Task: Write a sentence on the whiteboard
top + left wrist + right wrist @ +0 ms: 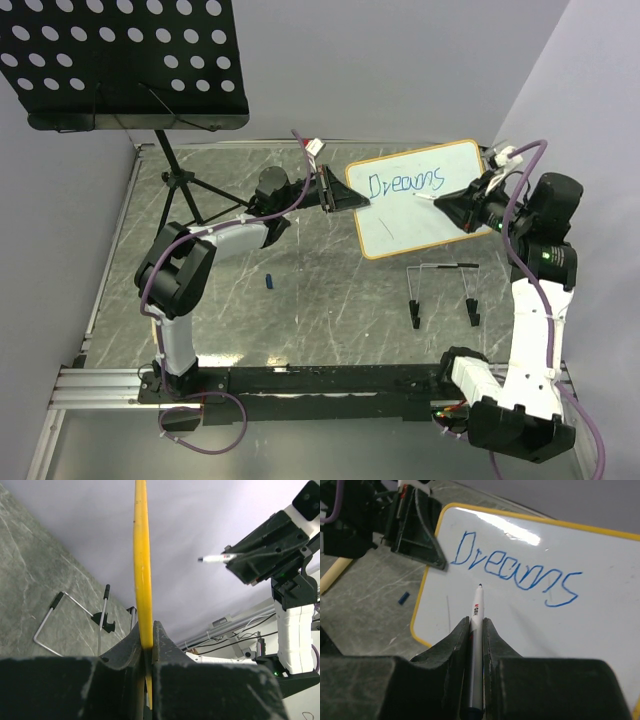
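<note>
Here, in the top external view, the left gripper (351, 198) is clenched on the left edge of the whiteboard (420, 225), which it holds tilted above the table (300, 310). The board extends away from these fingers towards the right gripper (446, 205), which is closed around a marker (425, 197). The marker's tip points at the board's face. Of the sentence (405, 183) only one blue word, "Dreams", is written, on the upper part of the board between the two grippers. A wire stand (443, 290) stands on the table below the right gripper, a small blue cap (270, 283) lies below the left one, and a black perforated tray (120, 60) stands at far left.

In the left wrist view the whiteboard (142, 570) is seen edge-on as a yellow strip rising straight out from between the left gripper (148, 630) fingers, pinched tight. To the right of it the right gripper (250, 560) holds the marker (217, 558) with its tip apart from the board.

In the right wrist view the right gripper (476, 622) grasps the marker (477, 645), its tip projecting forward of the fingers over the whiteboard (545, 635), just under the sentence (515, 572). The left gripper (420, 530) clamps the board's far-left edge, and the blue cap (403, 598) lies beyond that edge.
</note>
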`<action>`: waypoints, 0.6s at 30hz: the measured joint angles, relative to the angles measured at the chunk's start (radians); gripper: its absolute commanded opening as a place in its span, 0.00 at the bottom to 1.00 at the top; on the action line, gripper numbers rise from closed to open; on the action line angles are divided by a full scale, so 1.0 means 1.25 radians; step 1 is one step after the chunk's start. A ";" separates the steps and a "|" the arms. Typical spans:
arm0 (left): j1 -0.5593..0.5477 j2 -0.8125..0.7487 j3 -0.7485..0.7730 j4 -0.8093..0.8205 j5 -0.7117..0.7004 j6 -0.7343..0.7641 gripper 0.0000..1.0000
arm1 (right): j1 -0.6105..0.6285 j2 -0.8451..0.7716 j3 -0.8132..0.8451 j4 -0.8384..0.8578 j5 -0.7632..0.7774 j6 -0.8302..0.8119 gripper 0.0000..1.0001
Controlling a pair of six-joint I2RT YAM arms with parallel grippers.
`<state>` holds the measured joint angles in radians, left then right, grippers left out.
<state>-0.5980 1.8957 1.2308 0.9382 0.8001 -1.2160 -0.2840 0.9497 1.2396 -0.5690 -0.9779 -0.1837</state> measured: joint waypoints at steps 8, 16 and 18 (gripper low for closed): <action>0.000 0.000 0.000 0.011 0.000 0.000 0.01 | 0.030 -0.005 -0.014 -0.031 -0.031 -0.028 0.00; 0.000 -0.002 -0.005 0.018 -0.001 0.000 0.01 | 0.039 -0.006 -0.018 -0.042 -0.031 -0.051 0.00; 0.000 -0.002 -0.007 0.018 -0.002 0.000 0.01 | 0.041 -0.006 -0.019 -0.045 -0.031 -0.057 0.00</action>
<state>-0.5980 1.8931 1.2224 0.9607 0.7982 -1.2163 -0.2333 0.9417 1.2163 -0.6247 -1.0164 -0.2546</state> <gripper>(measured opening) 0.088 0.188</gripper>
